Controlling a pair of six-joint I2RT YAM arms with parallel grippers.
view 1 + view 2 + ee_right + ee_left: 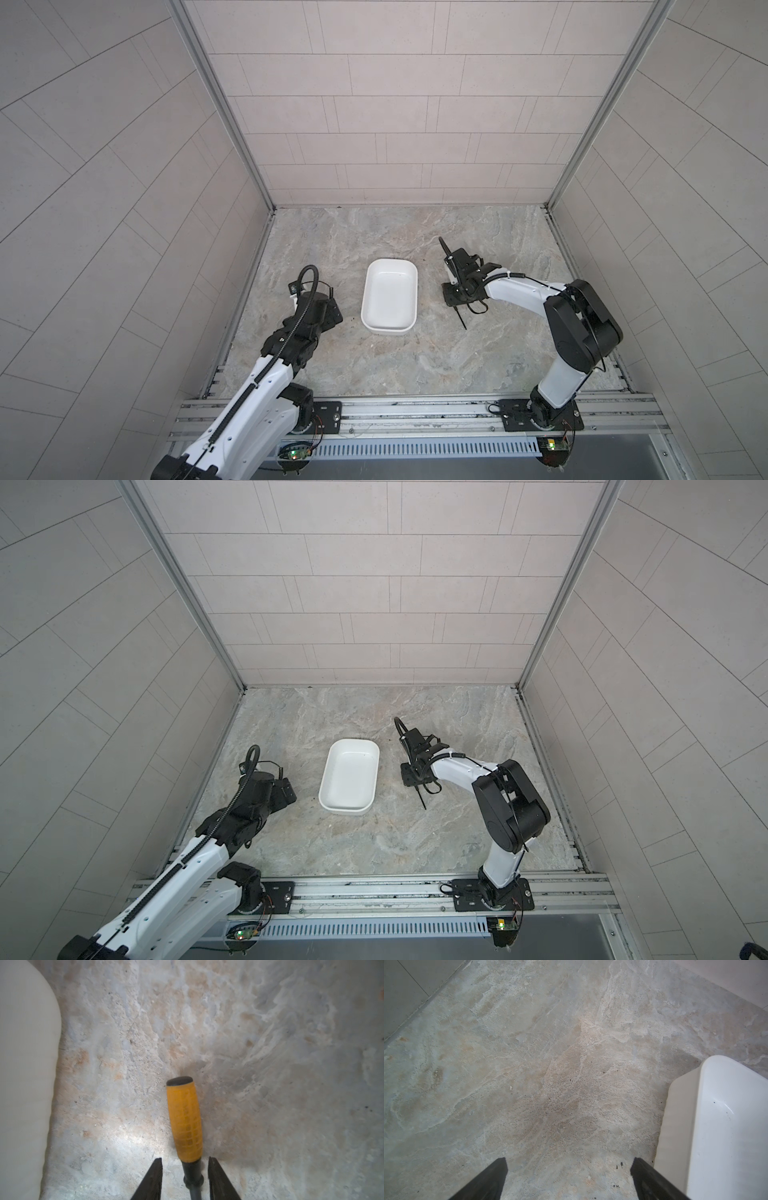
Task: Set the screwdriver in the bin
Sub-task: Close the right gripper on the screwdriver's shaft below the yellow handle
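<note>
The screwdriver [185, 1120] lies flat on the tabletop [374, 232], to the right of the bin [368, 291] and apart from it. The right end effector [184, 1158] is lowered right over it. In the right wrist view its two fingers [154, 1178] straddle the black collar just below the yellow handle. They stand narrowly apart, with a slim gap on one side and a wider one on the other, so they are not yet pinching it. The handle runs out ahead of the fingertips, and the bin's white wall [25, 1064] shows off to one side. In both top views the wrist hides the handle, and only the thin black shaft [461, 320] [422, 800] pokes out from under it towards the front edge. The left end effector [569, 1159] sits low on the bin's other side, its fingers spread wide over bare tabletop with nothing between them and one finger close to the bin's outer wall [675, 1105]. The bin is empty.
</note>
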